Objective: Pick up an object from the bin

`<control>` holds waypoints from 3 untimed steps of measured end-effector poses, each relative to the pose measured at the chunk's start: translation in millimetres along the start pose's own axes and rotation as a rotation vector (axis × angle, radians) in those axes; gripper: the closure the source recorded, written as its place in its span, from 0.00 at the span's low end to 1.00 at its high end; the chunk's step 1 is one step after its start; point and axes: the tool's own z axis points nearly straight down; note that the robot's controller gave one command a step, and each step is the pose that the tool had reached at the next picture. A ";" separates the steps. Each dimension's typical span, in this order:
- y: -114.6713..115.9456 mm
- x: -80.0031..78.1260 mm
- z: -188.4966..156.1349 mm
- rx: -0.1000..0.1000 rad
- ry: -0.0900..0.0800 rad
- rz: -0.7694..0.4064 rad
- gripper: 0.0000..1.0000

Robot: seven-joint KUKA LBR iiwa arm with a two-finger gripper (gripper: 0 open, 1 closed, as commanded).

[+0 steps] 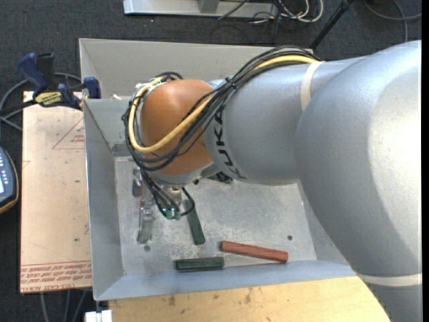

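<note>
Reaching in: grey arm with orange wrist cover, gripper [167, 205] low over the left half of the grey metal bin [100, 180]
Grip: cannot tell whether released or clenched
Nearest thing: slim dark green stick [195, 227], lying tilted on the floor, upper end just beside the gripper
Front wall: dark green flat bar [200, 263] and red-brown bar [255, 251], near each other, apart from the gripper

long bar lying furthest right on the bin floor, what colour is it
Reddish-brown. The long flat bar shows best in the camera view, near the bin's front wall.
</note>
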 end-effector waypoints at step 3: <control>-139.5 18.3 72.3 -0.001 -0.010 -0.095 0.00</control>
